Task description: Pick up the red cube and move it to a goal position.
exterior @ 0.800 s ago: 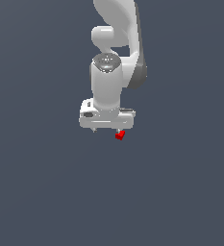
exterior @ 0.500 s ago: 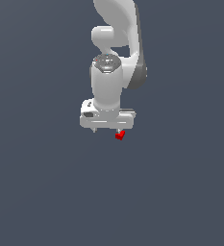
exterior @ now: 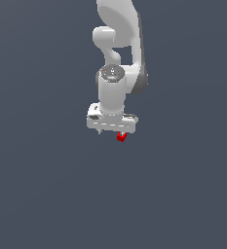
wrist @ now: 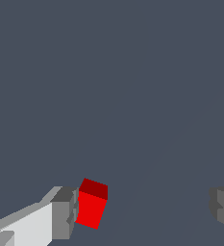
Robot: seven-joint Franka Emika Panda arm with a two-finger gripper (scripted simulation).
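The red cube [exterior: 121, 137] is a tiny bright red block that shows just under the white gripper's hand, toward the exterior view's right. In the wrist view the cube [wrist: 92, 207] sits between the fingers, close against the inner side of one grey fingertip [wrist: 64, 214], tilted a little. The other fingertip [wrist: 223, 205] is far from it. My gripper [exterior: 113, 132] is open wide, and the wrist view [wrist: 142, 211] shows a large gap between its fingertips. Whether the cube touches the near fingertip is not clear.
The white arm [exterior: 120, 44] rises above the hand toward the top of the exterior view. A plain dark grey surface [exterior: 47, 194] fills the rest of both views. No goal marker shows.
The arm's wrist has come down a little and the hand has shifted slightly to the exterior view's right. The red cube has stayed in place.
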